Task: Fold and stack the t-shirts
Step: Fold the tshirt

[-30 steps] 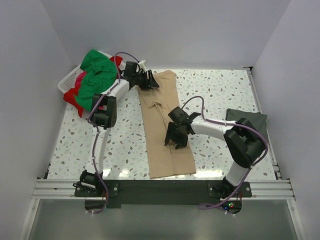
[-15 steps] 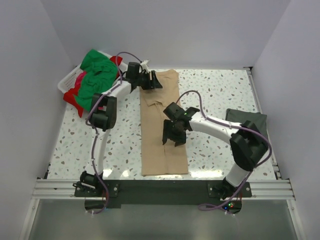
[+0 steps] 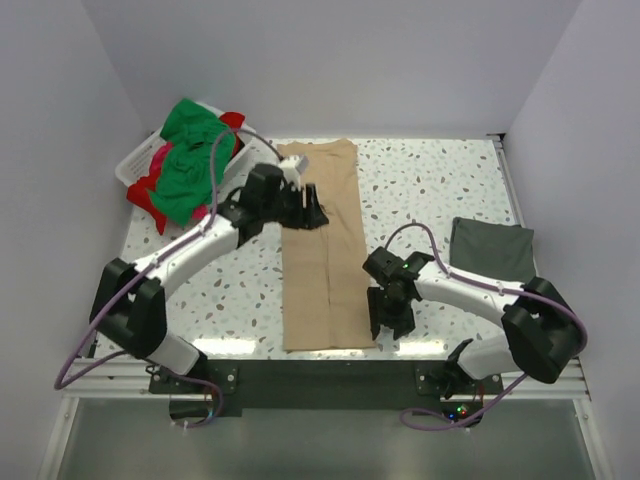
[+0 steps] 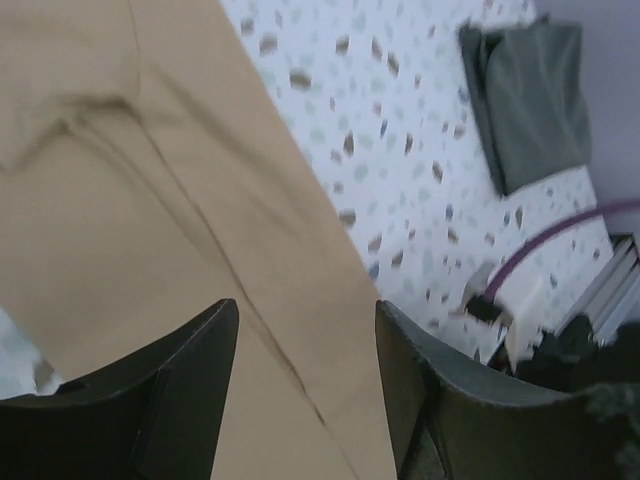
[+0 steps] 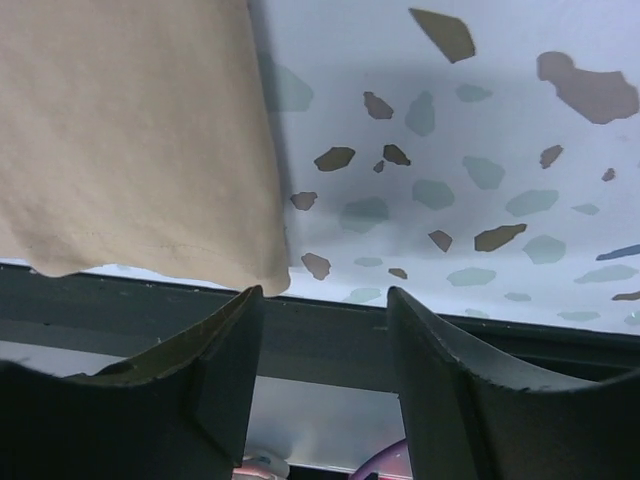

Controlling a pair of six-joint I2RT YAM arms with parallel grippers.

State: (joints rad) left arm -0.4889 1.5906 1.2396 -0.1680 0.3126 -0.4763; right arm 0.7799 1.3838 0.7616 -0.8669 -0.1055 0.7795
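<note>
A tan t-shirt [image 3: 322, 250] lies folded into a long strip down the middle of the table, also showing in the left wrist view [image 4: 150, 200] and the right wrist view [image 5: 130, 140]. My left gripper [image 3: 310, 208] hangs open over its upper part, nothing between the jaws. At the strip's near right corner my right gripper [image 3: 392, 318] is open and empty, beside the cloth. A dark grey t-shirt [image 3: 492, 249] lies folded at the right. Green, red and pink t-shirts [image 3: 188, 160] are heaped in the basket.
A white plastic basket [image 3: 135, 165] stands at the back left corner. A dark metal rail [image 3: 320, 375] runs along the table's near edge, close under the right gripper. White walls close in the sides and back.
The left arm has drawn back from the shirt's collar toward the middle of the strip. The right gripper has moved from the middle of the strip down to its near right corner.
</note>
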